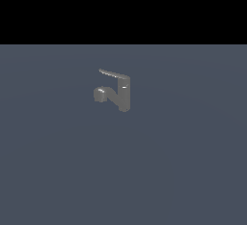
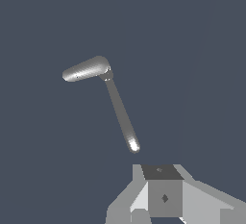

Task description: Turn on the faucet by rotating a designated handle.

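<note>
Grey metal, that was what caught the light: the faucet (image 1: 123, 96) stood alone on the flat slate-blue tabletop (image 1: 193, 171), a little left of centre in the exterior view and toward the far half of the surface, with black beyond the far edge. Its cylinder stood upright. The spout ran up and out to the exterior view's left and ended in a rounded head (image 1: 99, 94). On top sat the handle (image 1: 113, 74), a thin flat lever joined at the cylinder's cap and reaching to the exterior view's left too, its free tip slightly higher than its root. So handle and spout pointed to much the same side, the handle above, the spout below.

From my wrist camera I looked down on it. There the faucet (image 2: 103, 68) showed as two arms meeting at one joint: a thick rounded bar and a long narrow one with a bright tip (image 2: 133, 145). Which was the lever and which the spout I could not tell from that angle.

My end effector (image 2: 165, 196) showed only as pale grey housing at the edge of the wrist picture, near that bright tip but clear of it, touching nothing. The fingers were not visible, so I could not tell how wide they stood. In the exterior view none of my arm appeared at all.
</note>
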`<action>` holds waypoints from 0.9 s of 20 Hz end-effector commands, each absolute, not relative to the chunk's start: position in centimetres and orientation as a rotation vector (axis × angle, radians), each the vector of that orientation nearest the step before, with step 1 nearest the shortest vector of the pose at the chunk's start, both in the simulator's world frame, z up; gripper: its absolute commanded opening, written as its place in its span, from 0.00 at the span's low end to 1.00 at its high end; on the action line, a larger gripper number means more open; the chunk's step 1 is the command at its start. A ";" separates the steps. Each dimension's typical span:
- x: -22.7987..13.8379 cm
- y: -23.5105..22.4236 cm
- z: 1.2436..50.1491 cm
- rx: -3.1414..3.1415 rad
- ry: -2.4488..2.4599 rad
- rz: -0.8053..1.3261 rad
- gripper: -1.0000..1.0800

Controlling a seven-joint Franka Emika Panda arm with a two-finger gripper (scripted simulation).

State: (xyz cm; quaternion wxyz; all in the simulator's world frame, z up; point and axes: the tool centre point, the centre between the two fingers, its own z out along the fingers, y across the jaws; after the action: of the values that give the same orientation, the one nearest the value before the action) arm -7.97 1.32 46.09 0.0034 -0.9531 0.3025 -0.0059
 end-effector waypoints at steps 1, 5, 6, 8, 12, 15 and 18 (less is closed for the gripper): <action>-6.3 1.5 45.4 -2.962 1.038 -0.020 0.00; -3.7 1.9 44.0 -2.916 1.176 -0.022 0.00; -3.0 2.0 43.6 -2.903 1.210 -0.022 0.00; -1.7 2.2 42.9 -2.876 1.278 -0.023 0.00; 0.7 2.6 41.1 -2.817 1.410 -0.025 0.00; 2.6 2.9 39.7 -2.769 1.507 -0.026 0.00; 4.3 3.3 38.2 -2.716 1.603 -0.027 0.00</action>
State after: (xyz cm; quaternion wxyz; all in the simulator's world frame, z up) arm 3.41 3.08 38.95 -0.0058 -0.8702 0.4926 -0.0081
